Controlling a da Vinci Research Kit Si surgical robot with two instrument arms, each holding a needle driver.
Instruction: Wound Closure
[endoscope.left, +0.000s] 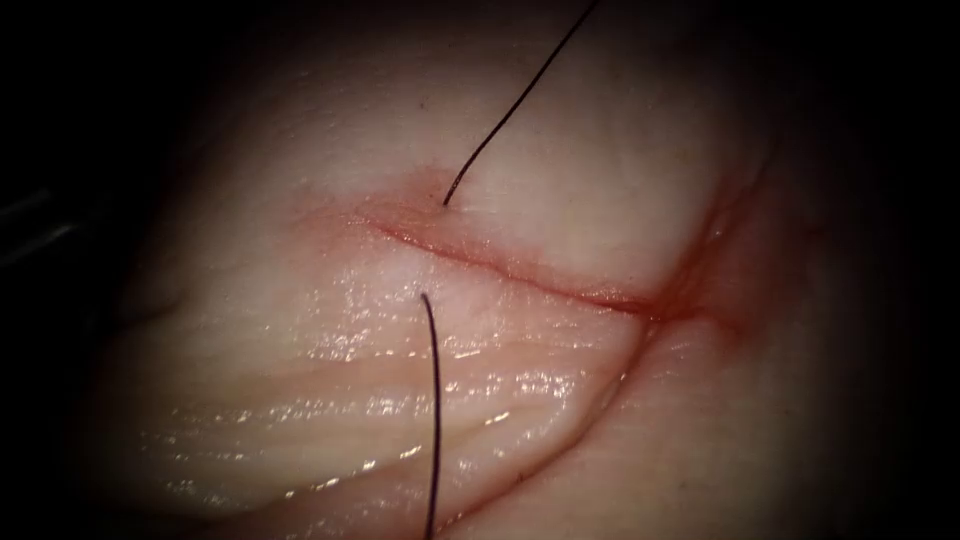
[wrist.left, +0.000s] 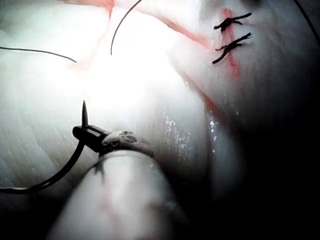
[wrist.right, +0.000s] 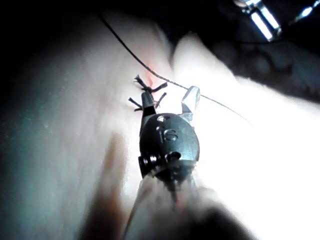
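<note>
The tissue (endoscope.left: 300, 400) has a cut (endoscope.left: 520, 275) running across it. One stretch of thread (endoscope.left: 510, 105) meets the tissue just beyond the cut. Another stretch of thread (endoscope.left: 434, 400) comes out on the near side and runs toward the front. In the left wrist view, my left tool (wrist.left: 86, 132) is shut on the curved needle (wrist.left: 65, 167) close to its point. The needle is free of the tissue, point up. My right tool (wrist.right: 170, 101) stands open over the tissue, holding nothing, with thread (wrist.right: 130, 50) passing just past its jaws.
Two tied stitches with short cut ends (wrist.left: 231, 35) sit on a separate cut off to the side; they lie just beyond the right tool's tips (wrist.right: 147, 90). Red fluid (endoscope.left: 660, 305) stains the cut's right end. The tissue surface is wet and shiny.
</note>
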